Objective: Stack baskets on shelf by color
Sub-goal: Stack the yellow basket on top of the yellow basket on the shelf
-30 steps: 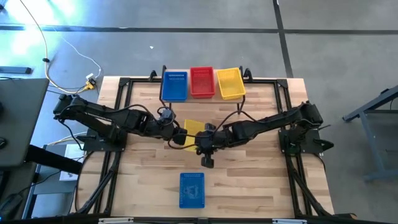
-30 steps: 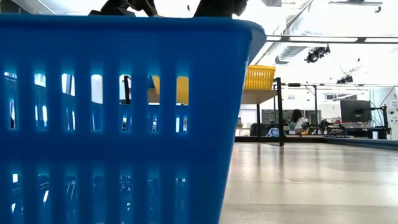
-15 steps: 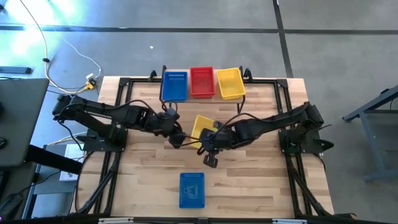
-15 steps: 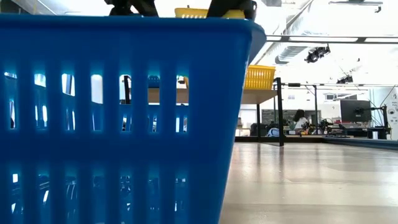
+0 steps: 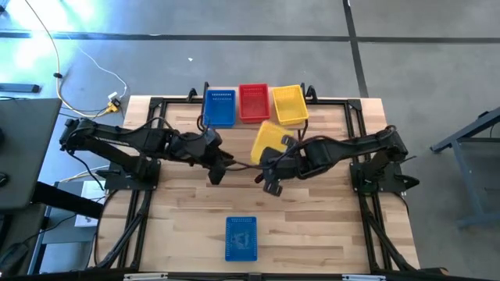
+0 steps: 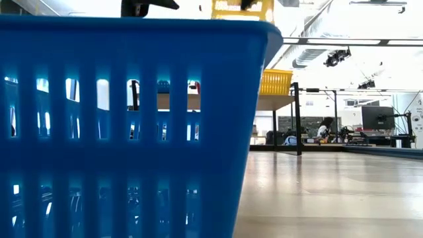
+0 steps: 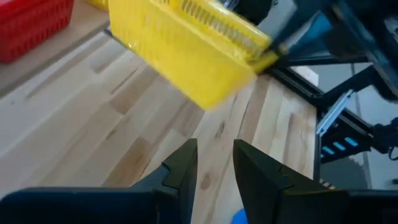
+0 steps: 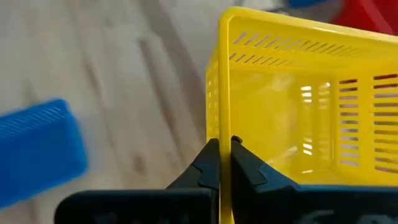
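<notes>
Carry the lifted yellow basket [image 5: 269,139] to the far right end of the shelf [image 5: 254,121], where a yellow basket [image 5: 288,104] already sits, and nest it there. The right gripper [image 8: 223,149] is pinched tight on one thin side wall of the lifted basket, so the load hangs off a single edge and tilts. Move slowly, level the basket over the matching one, and lower it straight down before you release. Keep it clear of the red basket [image 5: 253,103] at the middle of the shelf.

The left gripper [image 7: 213,163] hovers over the table [image 5: 180,226] to the left of the lifted basket, its fingers a narrow gap apart and holding nothing. Keep that arm out of the carry path.

Containers, as far as the top view shows:
- Shelf, left to right: a blue basket [image 5: 219,108], the red one, the yellow one. Each may be a stack; you cannot count layers from above.
- Near edge of the table: one blue basket [image 5: 241,238], apparently empty.
- Lifted yellow basket: empty inside.
</notes>
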### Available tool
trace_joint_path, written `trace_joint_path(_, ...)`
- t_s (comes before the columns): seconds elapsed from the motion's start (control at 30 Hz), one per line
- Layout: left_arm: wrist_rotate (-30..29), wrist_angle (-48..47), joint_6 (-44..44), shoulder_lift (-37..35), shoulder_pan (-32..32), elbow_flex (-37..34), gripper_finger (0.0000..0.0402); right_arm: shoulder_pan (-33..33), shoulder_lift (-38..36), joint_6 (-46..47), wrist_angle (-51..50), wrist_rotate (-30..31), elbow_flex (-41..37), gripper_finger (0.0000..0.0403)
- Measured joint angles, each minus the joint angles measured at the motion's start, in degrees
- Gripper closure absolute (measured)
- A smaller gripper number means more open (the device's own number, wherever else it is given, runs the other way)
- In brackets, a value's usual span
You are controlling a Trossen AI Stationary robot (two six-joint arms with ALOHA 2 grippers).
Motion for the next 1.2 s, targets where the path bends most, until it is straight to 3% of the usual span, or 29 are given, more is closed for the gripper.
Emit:
trace_joint_path(0.27,-0.15,1.57,4.58,-0.77,1.54,-0.07,0.0309,-4.33,-4.05,-10.12,-5.68,5.05,1.44,0.0403)
trace_joint_path(0.6,0.02,1.48,7.55,-0.77,3.05,-0.05,0.0310,-14.75,-12.81,-31.21,-6.32,7.05,-0.03,0.0403)
trace_joint_path(1.0,-0.39,1.35,8.99,-0.76,5.79,-0.07,0.0310,-30.43,-24.69,-58.04,8.98,-10.29,-19.73,0.0403)
trace_joint_path(1.2,-0.40,1.40,8.96,-0.75,7.64,-0.07,0.0310,-34.59,-24.61,-65.27,10.15,-12.97,-24.14,0.0403)
